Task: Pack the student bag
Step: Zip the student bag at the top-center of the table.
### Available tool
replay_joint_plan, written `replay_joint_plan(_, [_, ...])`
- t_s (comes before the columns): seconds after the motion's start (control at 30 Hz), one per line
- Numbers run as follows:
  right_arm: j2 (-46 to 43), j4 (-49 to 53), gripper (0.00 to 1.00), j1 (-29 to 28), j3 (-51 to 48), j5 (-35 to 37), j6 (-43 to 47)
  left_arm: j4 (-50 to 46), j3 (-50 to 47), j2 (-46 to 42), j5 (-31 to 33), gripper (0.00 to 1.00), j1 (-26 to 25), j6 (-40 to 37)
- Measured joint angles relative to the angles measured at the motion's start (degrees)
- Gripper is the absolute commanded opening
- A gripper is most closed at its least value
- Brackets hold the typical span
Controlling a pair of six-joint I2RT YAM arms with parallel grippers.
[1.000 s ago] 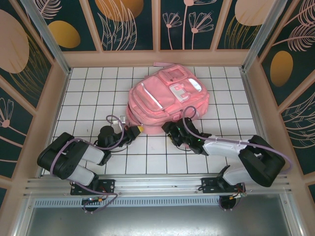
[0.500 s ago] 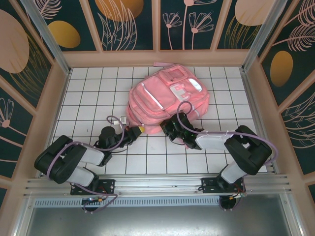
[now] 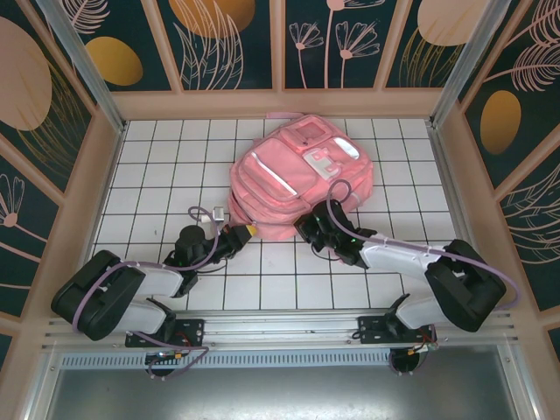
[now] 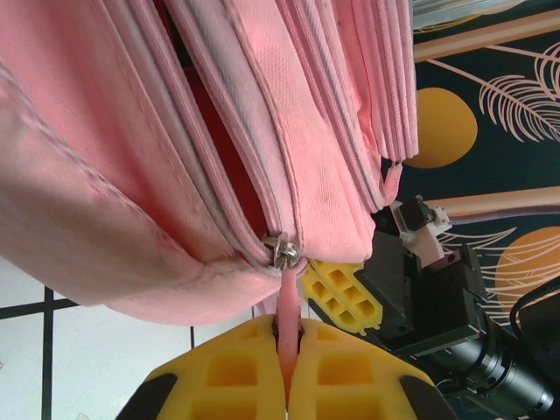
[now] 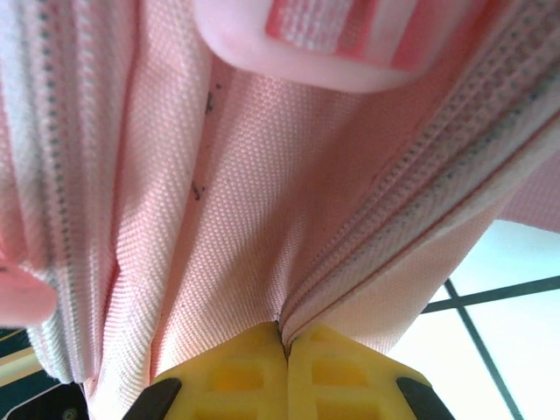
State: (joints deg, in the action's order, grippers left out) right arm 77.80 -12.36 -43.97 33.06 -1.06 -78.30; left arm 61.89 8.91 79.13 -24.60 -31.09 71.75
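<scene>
On your left, the white tiled surface (image 3: 153, 166) lies bare from the left wall (image 3: 94, 171) to the student bag (image 3: 293, 175), so there is open room on that side. Your left jaws are at the bag's near-left corner. The left wrist view shows their yellow fingers (image 4: 232, 372) pressed together on the pink pull tab (image 4: 288, 302), which hangs from a metal zip slider (image 4: 283, 253). That view also shows what the top view cannot: the zip beside the slider gapes, with dark red lining (image 4: 219, 140) inside. You cannot tell whether anything is in the pocket.

The bag lies flat in the far middle of the surface, silvery strips (image 3: 273, 178) facing up and its top edge near the back wall (image 3: 280, 103).

Your right jaws are at the bag's near edge, just right of the left ones. In the left wrist view one of their yellow pads (image 4: 343, 296) sits just beside the slider. The right wrist view shows the fingers (image 5: 332, 372) closed on a fold of pink fabric next to a zip line (image 5: 429, 188).

Bare tiles run from the bag to the right wall (image 3: 448, 171).
</scene>
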Motion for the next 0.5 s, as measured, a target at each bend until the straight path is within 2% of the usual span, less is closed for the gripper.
replay_joint_plan(0.2, [-5.3, 3.4, 0.00, 1.9, -3.0, 1.1, 2.0, 1.7, 0.0, 2.1, -0.1, 0.00, 0.0, 1.4])
replay_joint_plan(0.5, [-13.4, 8.9, 0.00, 9.7, -6.1, -1.5, 7.8, 2.4, -0.1, 2.1, -1.1, 0.00, 0.2, 1.8])
